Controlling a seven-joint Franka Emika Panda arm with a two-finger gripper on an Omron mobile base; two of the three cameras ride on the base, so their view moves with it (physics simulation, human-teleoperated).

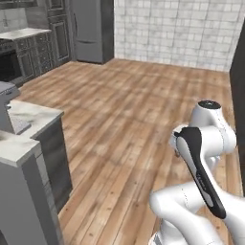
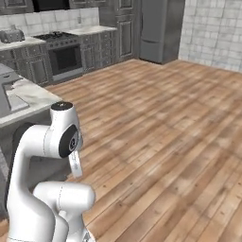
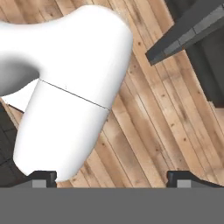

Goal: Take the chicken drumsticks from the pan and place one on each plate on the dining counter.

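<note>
The chicken drumsticks, the pan and the plates are out of view. My gripper (image 3: 111, 179) points down at the wooden floor, and its two dark fingertips (image 3: 41, 177) stand far apart with nothing between them. The arm is folded up close over the base, its white elbow (image 1: 206, 124) raised. A marble-topped counter (image 1: 36, 117) on a dark grey base stands to the left of the arm, also in the right base view as the marble-topped counter (image 2: 33, 97). I cannot tell whether it is the dining counter.
A grey appliance (image 1: 9, 112) sits on the marble counter. A stove with oven (image 2: 66, 56) and dark cabinets line the back left, a tall grey fridge (image 2: 160, 28) stands by the tiled wall. The wooden floor (image 1: 139, 110) ahead is wide and free.
</note>
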